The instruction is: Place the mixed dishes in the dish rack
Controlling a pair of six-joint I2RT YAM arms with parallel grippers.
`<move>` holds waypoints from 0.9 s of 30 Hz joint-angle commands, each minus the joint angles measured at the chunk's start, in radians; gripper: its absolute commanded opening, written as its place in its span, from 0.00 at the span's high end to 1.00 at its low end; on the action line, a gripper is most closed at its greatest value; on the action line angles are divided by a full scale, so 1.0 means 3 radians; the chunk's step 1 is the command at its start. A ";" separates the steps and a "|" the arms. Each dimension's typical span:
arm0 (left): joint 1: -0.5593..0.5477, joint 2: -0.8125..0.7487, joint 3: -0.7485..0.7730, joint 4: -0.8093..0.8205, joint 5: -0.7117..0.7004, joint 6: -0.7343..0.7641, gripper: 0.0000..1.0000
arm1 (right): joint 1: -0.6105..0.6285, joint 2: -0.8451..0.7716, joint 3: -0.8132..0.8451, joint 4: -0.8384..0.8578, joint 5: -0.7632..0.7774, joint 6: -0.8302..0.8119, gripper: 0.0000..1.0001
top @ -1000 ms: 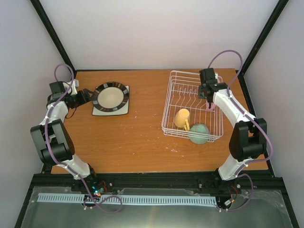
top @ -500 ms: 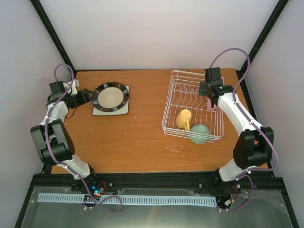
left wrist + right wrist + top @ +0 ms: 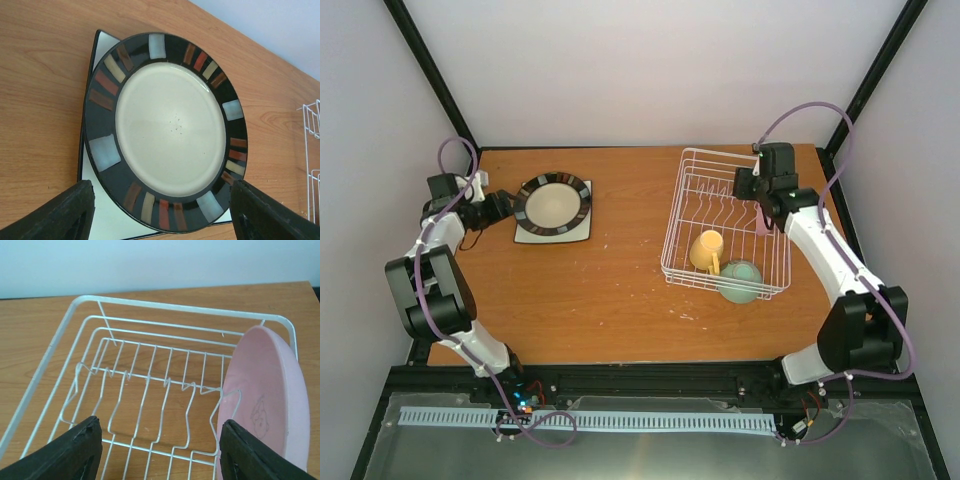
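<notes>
The black-rimmed round plate (image 3: 552, 203) lies on the white square plate (image 3: 552, 233) at the table's back left. My left gripper (image 3: 500, 207) is open just left of them, its jaws either side of the round plate's near rim (image 3: 170, 130), touching nothing; the square plate (image 3: 100, 220) shows beneath. The dish rack (image 3: 672, 215) holds the pale yellow mug (image 3: 705, 250), the mint-green bowl (image 3: 740, 281) and the pink plate (image 3: 763, 220), which stands on edge at its right side. My right gripper (image 3: 748, 187) is open and empty over the rack (image 3: 165, 305), the pink plate (image 3: 265, 400) beside its right finger. The mint-green bowl is out of the right wrist view.
The rack's upright prongs (image 3: 150, 385) left of the pink plate hold nothing. A corner of the rack (image 3: 312, 165) shows at the right edge of the left wrist view. Black frame posts stand at the table's back corners.
My right arm's wrist has drawn back and to the right, its elbow swinging outward; the pink plate stays standing in the rack. My left arm has hardly moved.
</notes>
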 commanded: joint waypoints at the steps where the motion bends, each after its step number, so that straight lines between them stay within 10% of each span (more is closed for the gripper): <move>1: 0.0013 0.0161 0.0082 -0.0118 0.0103 0.0124 0.28 | -0.0020 -0.0329 -0.0116 0.0335 -0.0269 -0.0034 0.36; 27: 0.0016 0.1027 0.0605 -0.0060 0.0059 0.0050 0.40 | -0.0016 -0.0515 0.0003 0.0308 -0.0527 -0.0096 0.36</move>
